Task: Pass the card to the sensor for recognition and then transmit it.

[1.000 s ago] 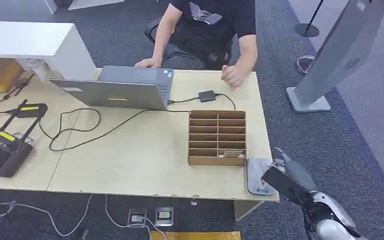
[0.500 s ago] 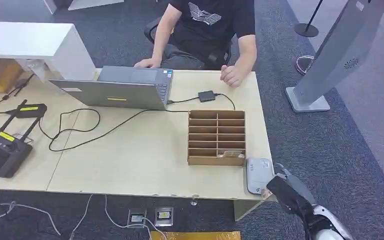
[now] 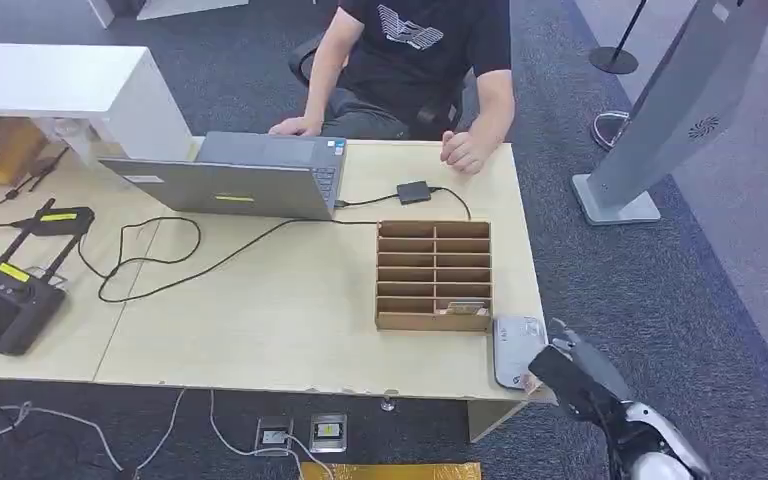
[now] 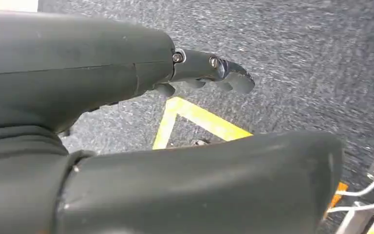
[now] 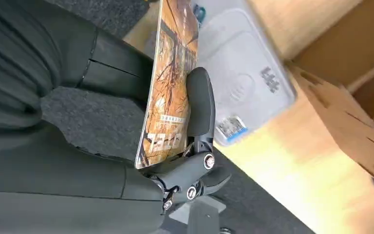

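Note:
In the right wrist view my right hand (image 5: 126, 161) pinches an orange-brown printed card (image 5: 168, 87) edge-on between thumb and fingers. The grey-white sensor pad (image 5: 243, 83) lies flat just beyond the card. From the head view the sensor (image 3: 516, 350) sits on the table's front right corner, and my right hand (image 3: 572, 378) hovers at its right edge, partly off the table. My left hand (image 4: 195, 73) hangs over the carpet with its fingers apart and nothing in it.
A wooden slotted box (image 3: 433, 275) stands right behind the sensor, with a card in a front slot. A laptop (image 3: 240, 180), cables and a black controller (image 3: 5, 300) lie further left. A person (image 3: 420, 60) sits at the table's far side, hands on laptop and tabletop.
My right hand with the card has barely moved and stays at the sensor's right edge. My left hand has shifted and turned a little; nothing on the table has moved.

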`<state>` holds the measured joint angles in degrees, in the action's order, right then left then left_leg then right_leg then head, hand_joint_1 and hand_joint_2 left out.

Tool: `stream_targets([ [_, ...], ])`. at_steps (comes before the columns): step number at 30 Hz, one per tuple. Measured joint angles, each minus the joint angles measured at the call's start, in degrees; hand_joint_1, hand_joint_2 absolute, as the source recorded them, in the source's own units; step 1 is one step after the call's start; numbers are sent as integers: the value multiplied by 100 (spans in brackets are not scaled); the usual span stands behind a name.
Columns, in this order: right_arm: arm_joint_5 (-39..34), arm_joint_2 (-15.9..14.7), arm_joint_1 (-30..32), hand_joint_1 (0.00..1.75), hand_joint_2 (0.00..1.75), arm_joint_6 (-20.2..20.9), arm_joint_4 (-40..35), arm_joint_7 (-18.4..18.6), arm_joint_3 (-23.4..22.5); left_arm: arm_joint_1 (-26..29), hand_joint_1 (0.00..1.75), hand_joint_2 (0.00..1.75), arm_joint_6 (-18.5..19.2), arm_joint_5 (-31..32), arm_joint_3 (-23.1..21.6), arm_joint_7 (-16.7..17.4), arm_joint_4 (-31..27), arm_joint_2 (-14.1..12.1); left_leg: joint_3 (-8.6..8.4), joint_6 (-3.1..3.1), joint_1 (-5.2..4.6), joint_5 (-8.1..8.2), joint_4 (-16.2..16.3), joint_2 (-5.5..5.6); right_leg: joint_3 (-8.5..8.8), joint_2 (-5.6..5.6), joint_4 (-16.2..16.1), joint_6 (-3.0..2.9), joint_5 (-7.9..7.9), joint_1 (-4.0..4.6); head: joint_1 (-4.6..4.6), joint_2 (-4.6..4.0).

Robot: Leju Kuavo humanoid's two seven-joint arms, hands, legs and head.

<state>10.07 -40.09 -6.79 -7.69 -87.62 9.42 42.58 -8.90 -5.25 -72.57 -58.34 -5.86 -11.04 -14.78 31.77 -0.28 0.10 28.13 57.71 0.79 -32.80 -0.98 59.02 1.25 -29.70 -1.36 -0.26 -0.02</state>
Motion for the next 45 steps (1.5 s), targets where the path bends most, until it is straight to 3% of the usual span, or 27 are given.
stream_targets([
  [4,203,37,-19,175,175,125,-563,346,-328,21,0,0,-33,-13,18,135,2,-2,0,0,0,0,0,1,0,0,1,0,0,0,0,0],
  [8,252,46,-230,175,175,532,-1150,472,-785,26,0,0,-77,-26,22,188,31,2,0,0,0,0,0,0,0,0,1,0,0,0,2,0],
  [14,538,65,-1132,175,175,1117,-1545,176,-1530,41,0,0,-103,15,22,223,31,4,-2,-1,-1,-2,0,-2,1,5,1,1,6,-1,2,0],
  [18,1046,236,-1993,175,175,1250,-1369,-180,-1681,40,0,0,-70,89,20,219,31,7,4,-2,0,-3,0,-2,1,5,4,0,7,0,2,0],
  [21,1715,615,-2696,175,175,1287,-889,-485,-1637,13,0,0,0,302,9,160,31,20,1,-6,6,-6,0,-4,0,7,6,0,7,5,0,0],
  [25,2319,1337,-3432,175,175,1172,84,-795,-1417,-16,0,0,70,481,-68,116,31,39,5,-12,18,-10,-1,-1,1,3,8,-1,8,16,-2,0],
  [31,3509,2408,-4215,175,175,669,1679,-1213,-936,-65,0,0,98,608,-201,173,31,57,11,-15,28,-11,-1,5,-3,-2,10,-4,5,27,4,0],
  [35,4076,3055,-4546,175,175,350,2679,-1267,-621,-99,0,0,96,612,-271,262,31,59,12,-17,32,-12,0,8,-4,-4,9,-8,3,32,4,0],
  [40,4402,3639,-4890,175,175,120,3704,-1250,-324,-109,0,0,94,612,-343,347,31,57,12,-18,32,-12,0,8,-6,-5,7,-10,2,32,4,0],
  [45,4352,3965,-5040,175,175,105,4477,-1280,-227,-108,0,0,92,610,-372,418,31,48,12,-18,31,-12,0,8,-4,-1,3,-10,2,31,7,0],
])
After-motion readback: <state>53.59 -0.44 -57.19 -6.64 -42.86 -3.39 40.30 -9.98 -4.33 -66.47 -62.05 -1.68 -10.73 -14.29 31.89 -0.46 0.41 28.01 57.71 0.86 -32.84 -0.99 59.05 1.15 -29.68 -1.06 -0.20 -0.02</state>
